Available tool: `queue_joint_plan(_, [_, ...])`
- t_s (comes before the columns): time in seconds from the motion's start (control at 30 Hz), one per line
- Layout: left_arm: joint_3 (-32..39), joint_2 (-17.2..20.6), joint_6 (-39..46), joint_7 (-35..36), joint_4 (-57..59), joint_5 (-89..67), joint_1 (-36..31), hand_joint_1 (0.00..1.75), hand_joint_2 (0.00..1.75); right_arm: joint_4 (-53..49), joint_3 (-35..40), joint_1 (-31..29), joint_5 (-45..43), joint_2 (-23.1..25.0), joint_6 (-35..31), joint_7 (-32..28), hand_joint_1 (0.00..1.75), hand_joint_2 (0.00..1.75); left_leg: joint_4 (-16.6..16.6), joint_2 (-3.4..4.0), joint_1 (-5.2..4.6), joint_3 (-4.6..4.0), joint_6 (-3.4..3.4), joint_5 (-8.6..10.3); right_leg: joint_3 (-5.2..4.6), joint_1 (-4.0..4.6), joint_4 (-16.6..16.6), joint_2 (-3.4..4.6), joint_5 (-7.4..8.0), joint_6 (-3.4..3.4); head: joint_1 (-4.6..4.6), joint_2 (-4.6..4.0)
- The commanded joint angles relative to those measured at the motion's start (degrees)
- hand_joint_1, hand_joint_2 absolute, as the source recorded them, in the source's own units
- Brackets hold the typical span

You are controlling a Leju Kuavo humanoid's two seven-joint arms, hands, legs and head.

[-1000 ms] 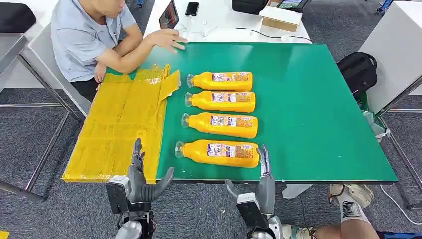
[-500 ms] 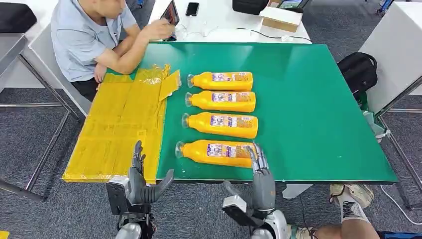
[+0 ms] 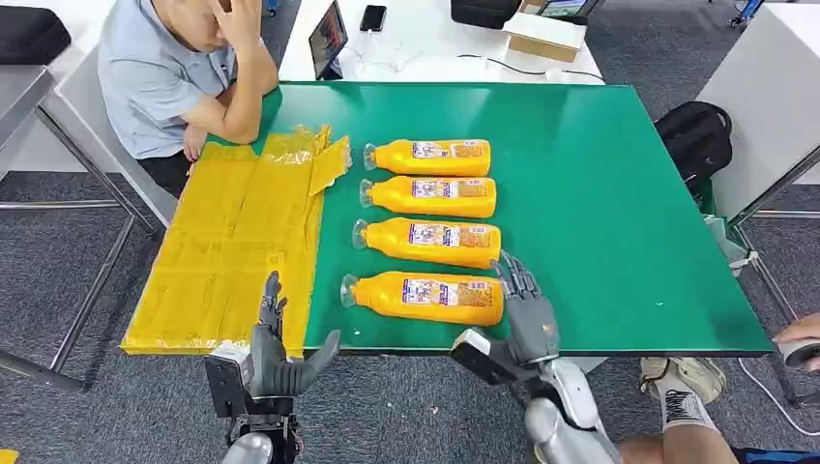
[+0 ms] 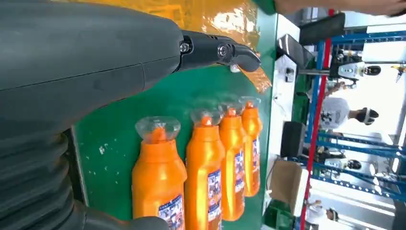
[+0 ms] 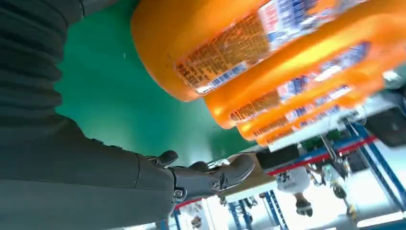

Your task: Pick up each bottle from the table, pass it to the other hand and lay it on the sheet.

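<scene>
I see the right robot hand (image 3: 527, 307), fingers spread and empty, has advanced over the tabletop (image 3: 619, 213) edge to the base end of the nearest bottle (image 3: 425, 297), lying just beside its fingers, so grasping comes next; left robot hand (image 3: 276, 346) waits spread.

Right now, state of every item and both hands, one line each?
Nearest orange plastic bottle: lying on its side on the green table, not gripped.
Other three orange plastic bottles: lying on their sides in a row, untouched.
Yellow plastic sheet: spread flat, no bottle on it.
Right hand: open, fingers spread at the nearest bottle's base.
Left hand: open, holding nothing, at the table's near edge.
</scene>
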Motion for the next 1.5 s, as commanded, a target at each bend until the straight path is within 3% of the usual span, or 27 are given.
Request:
queue_joint_plan(0.03, [0.89, 0.72, -0.55, 0.04, 2.80, -0.18, -1.62, 0.00, 1.75, 11.58, 1.52, -7.50, 0.71, -1.42, 1.47, 0.98, 0.00, 1.75, -0.07, 0.08, 0.05, 0.32, -0.09, -0.11, 0.31, 0.08, -0.09, 0.00, -0.09, -0.14, -0.02, 0.00])
queue_joint_plan(0.17, [1.03, 0.46, -1.82, 0.83, 3.06, -0.89, -2.25, 0.00, 1.75, 18.17, 6.14, -13.95, 3.35, -0.96, 5.67, 3.87, 0.00, 1.75, -0.01, 0.35, 0.04, 0.36, -0.09, -0.19, 0.28, 0.07, -0.01, 0.25, -0.09, -0.14, -0.02, 0.00])
queue_joint_plan(0.33, [0.69, 0.15, -2.46, 1.20, 4.04, -1.22, -3.23, 0.00, 1.75, 23.39, 8.13, -17.75, 3.98, 0.38, 7.88, 4.47, 0.00, 1.75, -0.02, 0.31, 0.05, 0.29, -0.08, -0.12, 0.24, 0.08, -0.03, 0.19, -0.03, -0.13, -0.02, 0.00])
queue_joint_plan(0.63, [0.07, 0.05, -3.30, 1.12, 5.26, -1.50, -4.24, 0.00, 1.75, 26.32, 11.19, -18.34, 3.05, 1.97, 9.12, 1.24, 0.00, 1.75, -0.05, 0.13, 0.03, 0.22, -0.06, -0.08, 0.21, 0.05, -0.02, 0.05, -0.07, -0.11, -0.02, 0.00])
queue_joint_plan(0.9, [0.17, -0.04, -3.97, 1.13, 5.39, -1.39, -4.36, 0.00, 1.75, 28.22, 17.17, -21.38, 5.67, 2.56, 12.10, 3.32, 0.00, 1.75, -0.02, 0.17, 0.02, 0.16, -0.05, -0.06, 0.12, 0.04, 0.01, 0.08, -0.04, -0.09, -0.02, 0.00])
queue_joint_plan(1.33, [0.01, 0.06, -4.11, 1.05, 5.38, -1.30, -3.83, 0.00, 1.75, 29.41, 19.18, -21.99, 6.17, 2.50, 14.14, 4.28, 0.00, 1.75, -0.04, 0.10, 0.04, 0.21, -0.05, -0.05, 0.19, 0.06, -0.02, -0.01, -0.06, -0.09, -0.02, 0.00])
queue_joint_plan(1.37, [-0.11, 0.12, -3.80, 0.74, 5.34, -1.13, -3.53, 0.00, 1.75, 30.03, 19.87, -22.10, 6.15, 2.20, 15.17, 4.59, 0.37, 1.75, -0.05, 0.14, 0.07, 0.36, -0.09, -0.12, 0.34, 0.10, -0.05, 0.00, -0.11, -0.14, -0.02, 0.00])
queue_joint_plan(1.4, [-0.15, 0.20, -3.66, 0.63, 5.42, -1.01, -3.49, 0.00, 1.75, 30.48, 20.10, -22.24, 5.92, 1.97, 15.83, 4.86, 1.69, 1.75, -0.05, 0.12, 0.06, 0.29, -0.07, -0.09, 0.28, 0.08, -0.04, 0.00, -0.09, -0.12, 0.00, 0.00])
queue_joint_plan(1.5, [0.01, 0.32, -3.41, 0.47, 5.62, -0.70, -3.38, 0.00, 1.75, 32.16, 20.53, -22.54, 5.55, 1.23, 16.81, 6.06, 1.75, 1.75, -0.05, 0.10, 0.04, 0.28, -0.05, -0.06, 0.26, 0.07, -0.05, -0.03, -0.07, -0.10, -0.02, 0.00])
